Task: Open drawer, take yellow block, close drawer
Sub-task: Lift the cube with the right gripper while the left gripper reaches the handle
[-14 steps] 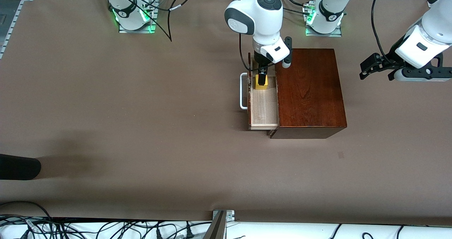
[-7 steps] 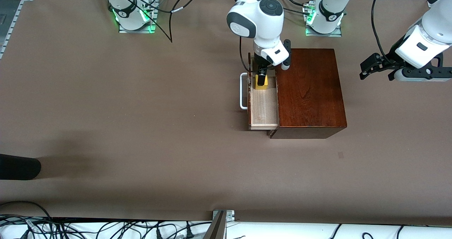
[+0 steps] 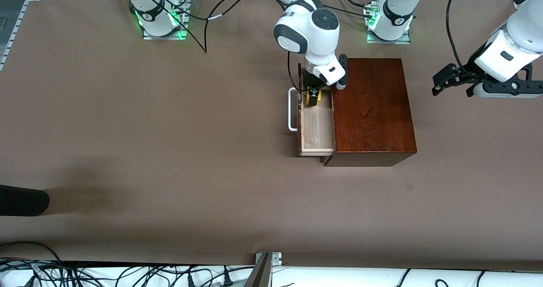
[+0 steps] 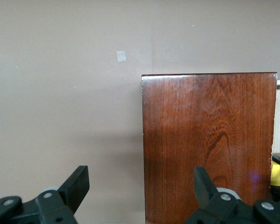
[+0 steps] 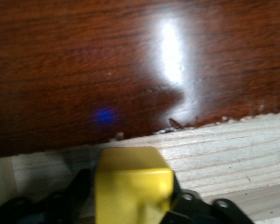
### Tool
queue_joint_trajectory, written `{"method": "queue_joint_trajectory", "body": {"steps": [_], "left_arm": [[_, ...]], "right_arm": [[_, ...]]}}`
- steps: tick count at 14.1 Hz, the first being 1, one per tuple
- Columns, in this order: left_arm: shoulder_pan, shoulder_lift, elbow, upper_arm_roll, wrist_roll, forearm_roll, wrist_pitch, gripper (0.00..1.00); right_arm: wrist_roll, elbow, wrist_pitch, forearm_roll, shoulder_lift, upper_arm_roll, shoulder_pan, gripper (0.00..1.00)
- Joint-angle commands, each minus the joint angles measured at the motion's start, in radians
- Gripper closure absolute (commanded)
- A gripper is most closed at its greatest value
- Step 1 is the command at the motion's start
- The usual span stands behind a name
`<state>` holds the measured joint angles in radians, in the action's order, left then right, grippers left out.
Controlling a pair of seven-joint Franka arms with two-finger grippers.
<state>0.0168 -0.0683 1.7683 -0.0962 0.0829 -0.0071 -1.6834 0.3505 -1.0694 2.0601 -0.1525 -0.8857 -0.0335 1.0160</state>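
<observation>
The dark-brown wooden box (image 3: pixel 373 109) stands on the table, and its drawer (image 3: pixel 316 130) is pulled open toward the right arm's end, with the white bar handle (image 3: pixel 292 109) in front. My right gripper (image 3: pixel 314 95) reaches down into the drawer's end nearest the robot bases and is closing on the yellow block (image 3: pixel 314 99). In the right wrist view the block (image 5: pixel 133 186) sits between the fingers of that gripper (image 5: pixel 129 195), over the pale drawer floor (image 5: pixel 223 149). My left gripper (image 3: pixel 449 83) is open and empty and waits over the table beside the box; in its own view it (image 4: pixel 140 186) looks down at the box (image 4: pixel 209 140).
A black object (image 3: pixel 21 200) pokes in at the table's edge toward the right arm's end. A small pale mark (image 3: pixel 409 186) lies on the table nearer the camera than the box. Cables run along the near edge.
The right arm's wrist has shifted slightly over the drawer, and less of the yellow block shows between the fingers than before. The drawer and the left arm have not moved.
</observation>
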Motion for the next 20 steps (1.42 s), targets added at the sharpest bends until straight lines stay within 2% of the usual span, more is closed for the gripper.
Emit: {"method": "queue_joint_trajectory", "body": {"steps": [1, 4, 7, 9, 11, 12, 14, 17, 18, 20], "left_arm": [[0.003, 0.001, -0.009, -0.004, -0.025, 0.004, -0.001, 0.0], [0.003, 0.001, -0.009, -0.004, -0.026, 0.004, 0.001, 0.0], [0.0, -0.001, -0.009, -0.005, -0.035, 0.002, 0.004, 0.0], [-0.003, -0.001, -0.016, -0.005, -0.048, 0.002, 0.025, 0.0], [-0.008, -0.001, -0.018, -0.007, -0.071, 0.001, 0.027, 0.0], [-0.008, -0.001, -0.018, -0.02, -0.087, -0.01, 0.027, 0.0], [-0.012, 0.005, -0.02, -0.075, -0.126, -0.017, 0.024, 0.0], [-0.032, 0.091, -0.088, -0.178, -0.324, -0.044, 0.025, 0.0], [-0.035, 0.128, -0.108, -0.206, -0.419, -0.045, 0.024, 0.0], [-0.052, 0.252, -0.177, -0.293, -0.56, -0.117, 0.025, 0.0]], "right_arm": [[0.01, 0.02, -0.05, 0.007, 0.022, 0.015, 0.001, 1.0], [0.01, 0.043, -0.139, 0.008, 0.089, 0.01, -0.023, 1.0], [-0.004, 0.043, -0.269, 0.008, 0.227, 0.023, -0.075, 1.0], [-0.016, 0.043, -0.358, 0.007, 0.304, 0.023, -0.147, 1.0], [-0.012, 0.043, -0.396, 0.008, 0.365, 0.073, -0.241, 1.0], [-0.01, 0.042, -0.396, 0.017, 0.379, 0.076, -0.293, 1.0], [-0.01, 0.011, -0.396, 0.118, 0.427, 0.076, -0.422, 1.0], [-0.019, -0.226, -0.373, 0.203, 0.525, 0.076, -0.577, 1.0], [-0.019, -0.315, -0.339, 0.243, 0.557, 0.076, -0.624, 1.0], [-0.018, -0.511, -0.209, 0.241, 0.615, 0.078, -0.678, 1.0]]}}
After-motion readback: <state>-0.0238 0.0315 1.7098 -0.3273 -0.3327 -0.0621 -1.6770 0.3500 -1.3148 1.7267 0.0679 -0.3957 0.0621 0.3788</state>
